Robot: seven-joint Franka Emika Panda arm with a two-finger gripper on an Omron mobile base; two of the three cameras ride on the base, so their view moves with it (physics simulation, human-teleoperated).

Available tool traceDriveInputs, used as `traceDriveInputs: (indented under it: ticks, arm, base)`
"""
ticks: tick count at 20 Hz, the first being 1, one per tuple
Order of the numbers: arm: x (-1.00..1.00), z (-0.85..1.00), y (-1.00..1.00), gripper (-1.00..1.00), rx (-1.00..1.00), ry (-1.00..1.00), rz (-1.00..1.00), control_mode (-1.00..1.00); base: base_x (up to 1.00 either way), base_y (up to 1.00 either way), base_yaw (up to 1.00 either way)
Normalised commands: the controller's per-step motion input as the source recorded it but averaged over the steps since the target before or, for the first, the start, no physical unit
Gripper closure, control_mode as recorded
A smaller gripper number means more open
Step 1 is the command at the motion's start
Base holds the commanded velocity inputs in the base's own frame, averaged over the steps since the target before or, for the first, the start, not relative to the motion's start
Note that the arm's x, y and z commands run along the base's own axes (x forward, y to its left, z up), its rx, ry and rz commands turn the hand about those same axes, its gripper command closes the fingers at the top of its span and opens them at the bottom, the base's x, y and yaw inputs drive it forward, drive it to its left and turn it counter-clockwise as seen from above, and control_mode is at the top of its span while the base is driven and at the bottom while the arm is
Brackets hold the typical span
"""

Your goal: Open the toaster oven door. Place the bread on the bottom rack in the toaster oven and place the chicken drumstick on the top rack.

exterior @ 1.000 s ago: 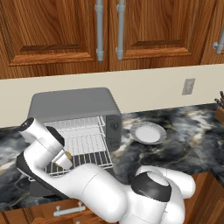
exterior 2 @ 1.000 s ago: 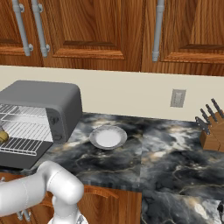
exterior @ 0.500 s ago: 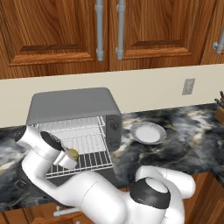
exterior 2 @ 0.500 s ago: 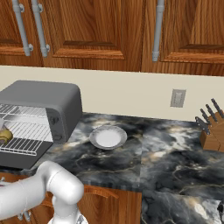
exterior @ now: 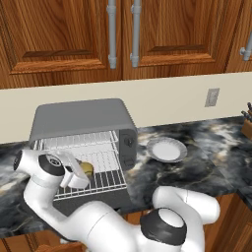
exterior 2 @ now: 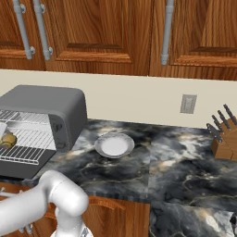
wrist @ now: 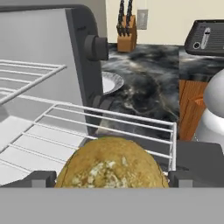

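Note:
The toaster oven (exterior: 83, 120) stands with its door (exterior: 93, 203) folded down flat in front. The bread (exterior: 87, 169) is held over the pulled-out bottom rack (exterior: 106, 178), under the top rack (exterior: 81, 140). My gripper (exterior: 78, 173) is closed on the bread, with a fingertip on each side of it. In the hand view the bread (wrist: 111, 162) sits close up between the dark fingertips (wrist: 41, 178), held above the rack wires (wrist: 131, 127). From the right, the bread (exterior 2: 7, 139) shows between the two racks. The chicken drumstick is out of view.
A white plate (exterior: 166, 149) lies on the marble counter right of the oven, also seen as the plate (exterior 2: 114, 145). A knife block (exterior 2: 223, 138) stands at the far right. Wooden cabinets hang above. The oven's knob panel (exterior: 129, 145) is beside the racks.
My hand and forearm have shifted a little to the right along the bottom rack, and the bread now shows slightly further right. The jaws have stayed closed on the bread.

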Motion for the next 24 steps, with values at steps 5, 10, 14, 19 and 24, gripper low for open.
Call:
traceDriveInputs:
  ticks: [5,10,14,19,24]
  arm:
    - [0.11,0.34,-0.04,-1.0,0.0,-0.1,0.0,-1.0]
    - [0.11,0.03,0.0,-1.0,0.0,-0.03,0.0,-1.0]
    - [0.02,-0.53,0.0,-1.0,0.0,-0.01,0.05,-1.0]
    - [0.02,-0.87,0.08,-1.0,0.0,0.06,0.1,-1.0]
    - [-0.03,-0.94,0.27,-1.0,0.0,0.13,0.14,-1.0]
  base:
    - [0.0,0.0,0.0]
    - [0.0,0.0,0.0]
    - [0.0,0.0,0.0]
    - [0.0,0.0,0.0]
    - [0.0,0.0,0.0]
